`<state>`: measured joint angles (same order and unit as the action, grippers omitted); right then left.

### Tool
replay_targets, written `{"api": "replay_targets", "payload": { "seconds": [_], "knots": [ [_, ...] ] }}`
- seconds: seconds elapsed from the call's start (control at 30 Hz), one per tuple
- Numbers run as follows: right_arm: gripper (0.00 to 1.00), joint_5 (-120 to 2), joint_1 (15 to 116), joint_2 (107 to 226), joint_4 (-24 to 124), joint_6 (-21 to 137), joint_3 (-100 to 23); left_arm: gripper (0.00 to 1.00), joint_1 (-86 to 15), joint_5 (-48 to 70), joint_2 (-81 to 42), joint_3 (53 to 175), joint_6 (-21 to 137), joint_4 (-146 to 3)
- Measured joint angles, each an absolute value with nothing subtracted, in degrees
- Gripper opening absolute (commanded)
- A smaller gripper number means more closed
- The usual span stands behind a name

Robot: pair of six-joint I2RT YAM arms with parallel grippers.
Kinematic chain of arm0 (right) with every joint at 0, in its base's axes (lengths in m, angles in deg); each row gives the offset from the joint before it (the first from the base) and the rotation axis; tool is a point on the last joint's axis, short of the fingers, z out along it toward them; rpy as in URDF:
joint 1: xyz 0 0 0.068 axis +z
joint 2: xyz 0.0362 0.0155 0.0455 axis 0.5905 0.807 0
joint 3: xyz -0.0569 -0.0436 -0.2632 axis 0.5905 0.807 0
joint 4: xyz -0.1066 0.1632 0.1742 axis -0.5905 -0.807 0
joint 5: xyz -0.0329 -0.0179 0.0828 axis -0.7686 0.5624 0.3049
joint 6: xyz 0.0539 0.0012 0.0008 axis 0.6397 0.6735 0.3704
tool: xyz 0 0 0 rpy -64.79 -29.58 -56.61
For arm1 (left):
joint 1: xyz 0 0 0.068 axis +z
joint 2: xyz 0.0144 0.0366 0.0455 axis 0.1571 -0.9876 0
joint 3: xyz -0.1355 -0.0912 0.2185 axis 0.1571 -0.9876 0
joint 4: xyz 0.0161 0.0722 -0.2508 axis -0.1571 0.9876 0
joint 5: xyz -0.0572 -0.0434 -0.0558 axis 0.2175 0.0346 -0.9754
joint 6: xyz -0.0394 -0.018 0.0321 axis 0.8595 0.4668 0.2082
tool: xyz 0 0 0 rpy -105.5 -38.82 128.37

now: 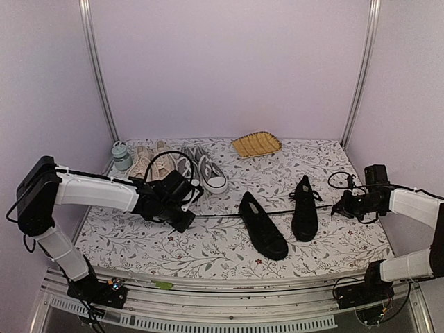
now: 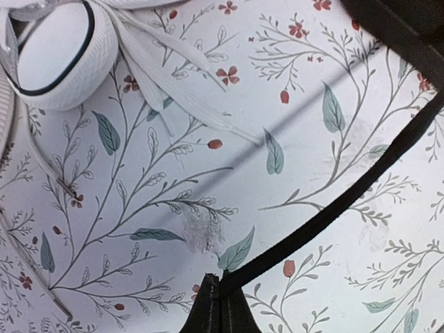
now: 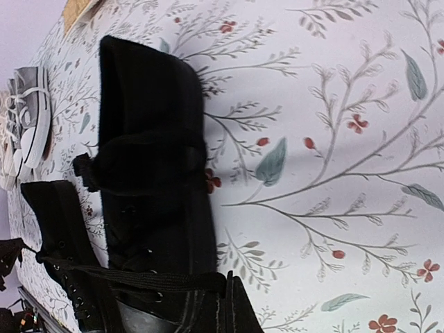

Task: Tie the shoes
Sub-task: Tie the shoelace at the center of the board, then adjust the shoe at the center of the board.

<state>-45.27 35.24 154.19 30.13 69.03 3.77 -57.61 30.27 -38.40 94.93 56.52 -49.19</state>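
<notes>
Black canvas marks out what we are after: the black shoes (image 1: 263, 229) lie side by side in the middle of the flowered surface (image 1: 222, 253), between our two arms. A black lace (image 1: 222, 214) is drawn out almost level across them, and both ends are held. The left fingers (image 2: 205, 316) are pressed together on one end, and the right fingers (image 3: 239, 312) pinch the other, low beside the right-hand shoe (image 3: 149, 159). We judge the arms stand this far apart to take up slack and lay the lace straight before any crossing or loop; the right-hand shoe already has a tied bow. We cannot tell for sure which shoe's eyelets it runs through. Behind our left arm stands the grey pair (image 1: 206, 171); one white toe cap (image 2: 62, 55) and its white laces (image 2: 173, 83) lie just beside the left fingers, so a sweep that way could snag them. Farther back are a beige pair (image 1: 149, 164), a pale jar (image 1: 122, 155) and a woven tray (image 1: 256, 144), out of the way.
</notes>
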Motion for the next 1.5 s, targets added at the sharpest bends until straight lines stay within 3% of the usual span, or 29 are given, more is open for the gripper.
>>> {"api": "replay_targets", "payload": {
  "seconds": [0.23,0.87,0.97,1.17,1.33,1.5],
  "knots": [
    [0.0,-40.9,28.2,152.5,33.4,71.5,9.3,0.0,-54.0,26.8,-38.5,91.8,60.1,-49.8],
    [0.0,-32.2,21.5,157.7,39.8,73.6,13.4,0.0,-48.5,21.0,-38.4,87.7,60.5,-55.3],
    [0.0,-34.6,27.6,155.2,36.6,73.0,11.5,0.0,-51.5,19.2,-39.8,89.6,58.7,-55.5],
    [0.0,-40.6,51.1,148.1,34.4,74.2,0.8,0.0,-60.1,12.8,-45.6,97.5,55.8,-57.5],
    [0.0,-41.9,63.7,157.5,35.6,76.8,-1.7,0.0,-64.5,8.5,-50.1,103.9,53.1,-60.2],
    [0.0,-43.3,67.5,164.7,35.0,77.2,-2.0,0.0,-66.1,5.0,-56.0,109.0,51.3,-62.7]
  ]
}}
